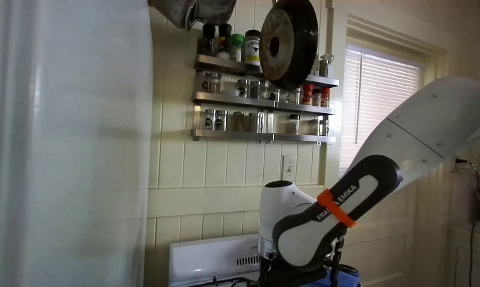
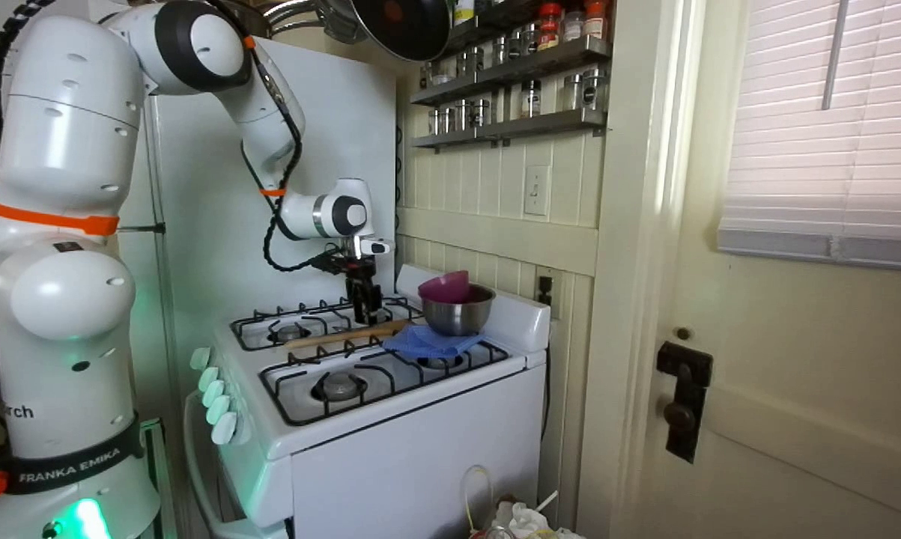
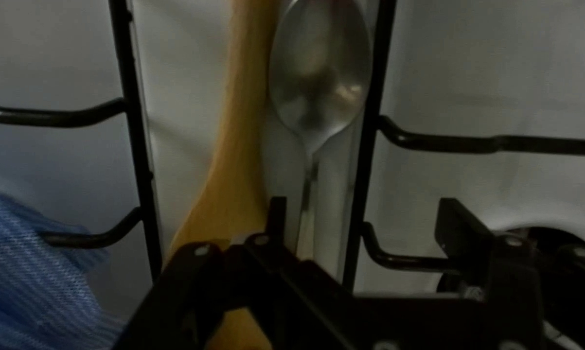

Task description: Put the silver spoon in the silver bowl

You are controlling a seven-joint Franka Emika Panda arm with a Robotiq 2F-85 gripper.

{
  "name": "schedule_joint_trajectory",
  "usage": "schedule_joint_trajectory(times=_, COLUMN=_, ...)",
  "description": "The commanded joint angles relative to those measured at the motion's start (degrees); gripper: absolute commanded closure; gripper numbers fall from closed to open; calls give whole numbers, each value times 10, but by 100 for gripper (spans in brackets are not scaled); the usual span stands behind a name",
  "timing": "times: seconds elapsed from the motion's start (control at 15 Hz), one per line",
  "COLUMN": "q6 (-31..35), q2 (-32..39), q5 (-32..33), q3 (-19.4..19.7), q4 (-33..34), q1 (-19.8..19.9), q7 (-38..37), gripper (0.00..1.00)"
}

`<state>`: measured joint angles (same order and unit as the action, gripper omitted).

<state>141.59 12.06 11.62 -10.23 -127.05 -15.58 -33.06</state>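
The silver spoon (image 3: 320,63) lies on the white stovetop in the wrist view, beside a wooden utensil (image 3: 239,160). Its bowl end is at the top and its handle runs down between my fingers, with the lower part hidden by the gripper. My gripper (image 3: 363,214) is open, the left finger between the wooden utensil and the spoon handle, the right finger over the burner area. In an exterior view my gripper (image 2: 368,318) points down over the stove. The silver bowl (image 2: 459,314) stands on a blue cloth at the stove's back, with a pink bowl (image 2: 446,287) tilted inside it.
Black grates (image 2: 390,374) stand up on both sides of the spoon. The wooden utensil (image 2: 345,337) lies between them. The blue cloth (image 2: 429,342) lies under the silver bowl. The stove's back panel (image 2: 521,318) and a fridge (image 2: 338,135) border the area. Spice shelves (image 1: 236,134) hang above.
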Motion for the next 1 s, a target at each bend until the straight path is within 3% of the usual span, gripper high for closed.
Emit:
schedule_joint_trajectory(times=0.0, q6=-8, q2=24, q5=-15, q3=2, q4=22, q1=-7, q7=29, gripper=21)
schedule_joint_trajectory(times=0.67, q6=-14, q2=32, q5=-50, q3=5, q4=22, q1=-7, q7=47, gripper=16)
schedule_joint_trajectory(times=0.8, q6=-15, q2=30, q5=-61, q3=8, q4=20, q1=-5, q7=46, gripper=24)
schedule_joint_trajectory(times=0.93, q6=-14, q2=25, q5=-73, q3=10, q4=16, q1=-2, q7=48, gripper=48)
